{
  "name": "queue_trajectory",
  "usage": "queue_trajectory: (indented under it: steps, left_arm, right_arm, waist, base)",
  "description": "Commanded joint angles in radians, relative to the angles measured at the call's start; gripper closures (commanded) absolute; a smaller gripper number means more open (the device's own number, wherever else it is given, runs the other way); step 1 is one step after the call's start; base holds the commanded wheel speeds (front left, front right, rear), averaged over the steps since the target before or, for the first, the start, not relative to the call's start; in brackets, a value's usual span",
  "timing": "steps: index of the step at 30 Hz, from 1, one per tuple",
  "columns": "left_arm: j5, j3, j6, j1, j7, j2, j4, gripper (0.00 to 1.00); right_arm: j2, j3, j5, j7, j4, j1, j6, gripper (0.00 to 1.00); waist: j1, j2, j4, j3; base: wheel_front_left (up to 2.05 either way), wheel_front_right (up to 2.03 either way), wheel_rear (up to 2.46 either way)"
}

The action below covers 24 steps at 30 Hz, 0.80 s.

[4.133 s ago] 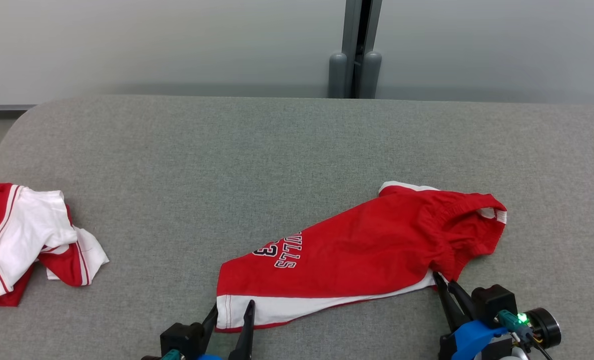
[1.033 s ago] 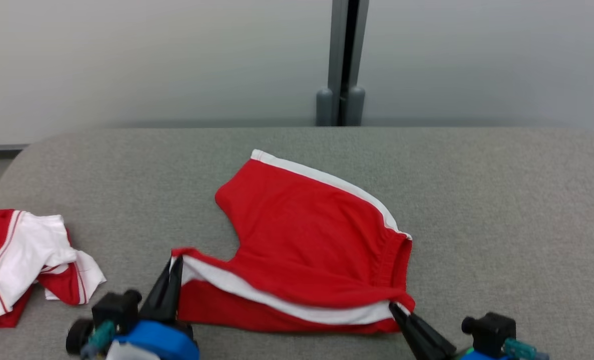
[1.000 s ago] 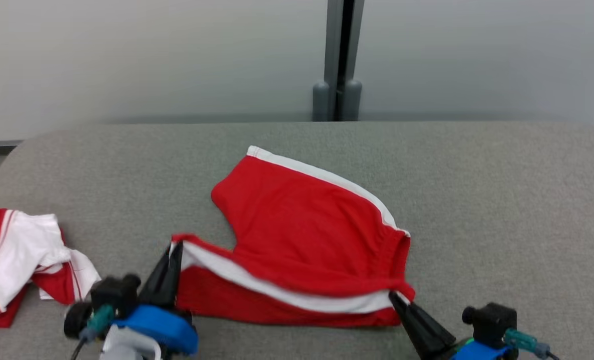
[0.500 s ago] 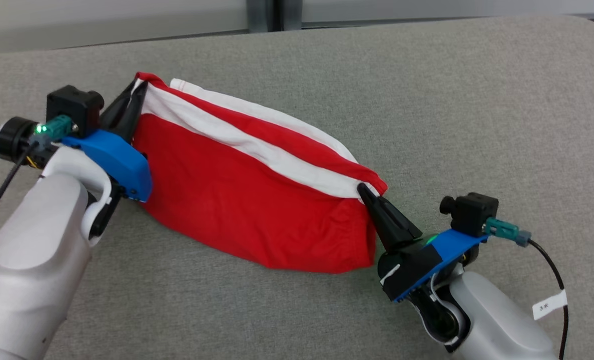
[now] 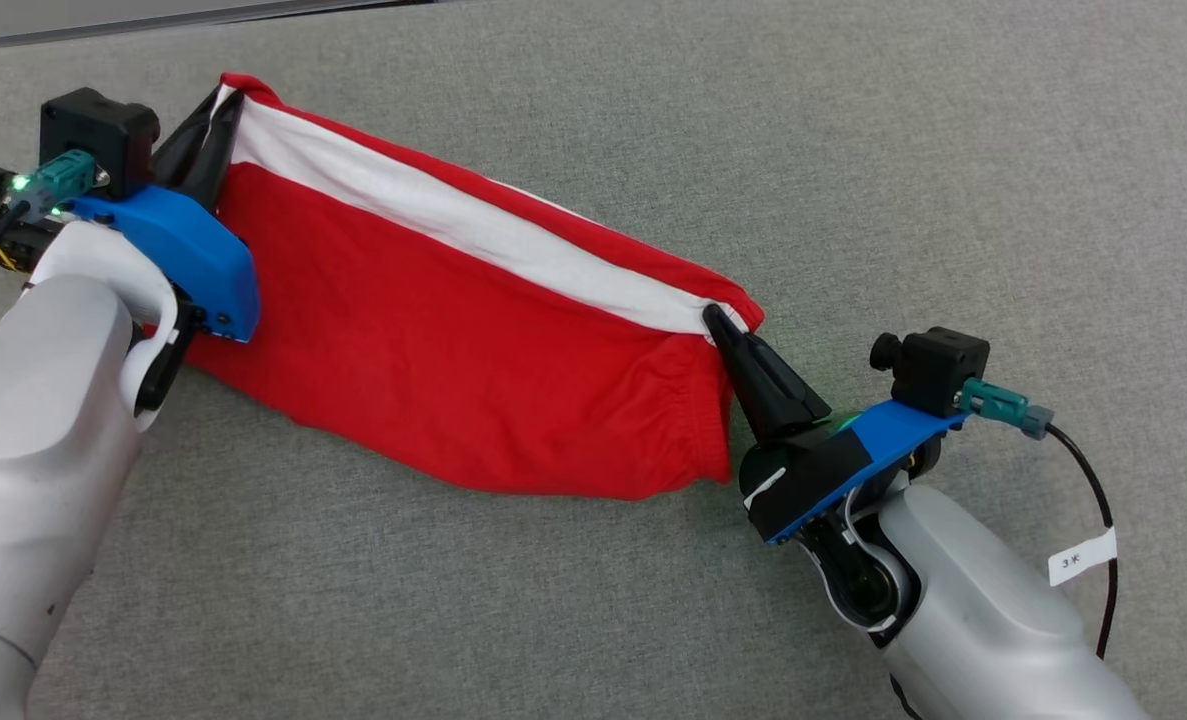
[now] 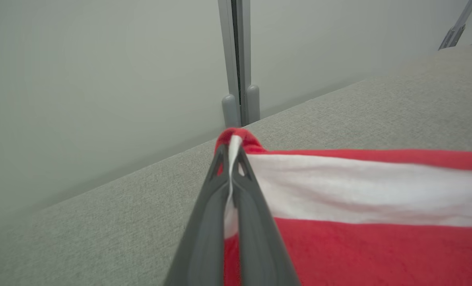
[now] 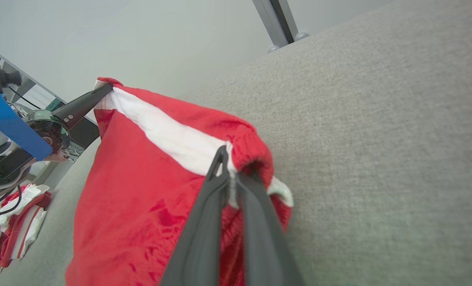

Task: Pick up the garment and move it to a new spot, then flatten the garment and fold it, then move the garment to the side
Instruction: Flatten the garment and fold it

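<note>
Pale grey forearms (image 5: pixel 993 620), blue wrist brackets (image 5: pixel 168 245), dark tapered fingers (image 5: pixel 763 375), teal connectors (image 5: pixel 993 403); white cable tag (image 5: pixel 1083 557), perhaps lettered.

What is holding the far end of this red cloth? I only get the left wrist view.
Observer: The right gripper, its jaws shut on the garment's gathered corner.
Operator: Is the cloth lying flat?
Observer: No. The head view shows its white-striped edge pulled tight between the right gripper and the left gripper, with the red part hanging below over the table.
Operator: Anything else on there?
Observer: The right wrist view shows a crumpled red-and-white pile on the table, beyond the left gripper.
</note>
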Motion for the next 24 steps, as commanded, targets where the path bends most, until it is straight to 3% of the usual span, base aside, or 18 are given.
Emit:
queue_trajectory:
  steps: [1, 2, 3, 4, 9, 13, 19, 24]
  left_arm:
    - [-0.006, -0.007, 0.002, -0.011, -0.008, -0.003, 0.007, 1.0]
    - [-0.012, -0.01, 0.002, -0.016, -0.022, -0.003, 0.017, 1.0]
    - [-0.019, -0.009, 0.002, -0.021, -0.033, -0.004, 0.028, 0.42]
    - [-0.026, -0.01, 0.002, -0.021, -0.044, -0.008, 0.039, 0.0]
    - [-0.043, -0.011, 0.002, 0.014, -0.082, -0.024, 0.075, 0.0]
    - [-0.064, 0.044, 0.005, 0.059, -0.09, -0.029, 0.078, 0.0]
    - [-0.044, 0.167, 0.015, 0.197, -0.091, -0.04, 0.013, 0.0]
    - [-0.035, 0.224, 0.007, 0.276, -0.091, -0.063, 0.006, 0.0]
  right_arm:
    - [0.004, 0.003, 0.006, -0.005, 0.007, -0.016, 0.0, 1.0]
    - [0.004, 0.005, 0.005, -0.006, 0.014, -0.017, 0.0, 0.88]
    - [0.003, 0.01, 0.001, -0.007, 0.024, -0.017, 0.0, 0.57]
    - [0.002, 0.014, -0.004, -0.007, 0.032, -0.017, 0.0, 0.0]
    - [-0.018, -0.003, -0.032, -0.009, 0.058, 0.013, 0.0, 0.0]
    - [-0.032, -0.051, -0.073, -0.009, 0.06, 0.056, 0.0, 0.0]
    - [-0.043, -0.209, -0.228, -0.009, 0.048, 0.127, 0.0, 0.0]
    - [-0.006, -0.37, -0.404, -0.009, 0.005, 0.179, 0.0, 0.0]
  waist:
    - [-0.0001, 0.0, 0.0, 0.001]
    - [-0.0001, 0.0, 0.0, 0.001]
    - [-0.0001, 0.0, 0.0, 0.001]
    - [-0.0001, 0.0, 0.001, 0.0]
    - [-0.0001, 0.0, 0.012, -0.022]
    - [-0.0001, 0.0, 0.02, -0.05]
    - [-0.0001, 0.0, 0.025, -0.079]
    - [-0.0001, 0.0, 0.019, -0.084]
  base:
    - [0.0, 0.0, 0.0]
    - [0.0, 0.0, 0.0]
    - [0.0, 0.0, 0.0]
    - [0.0, 0.0, 0.0]
    - [0.0, 0.0, 0.0]
    - [0.0, 0.0, 0.0]
    - [0.0, 0.0, 0.0]
    - [0.0, 0.0, 0.0]
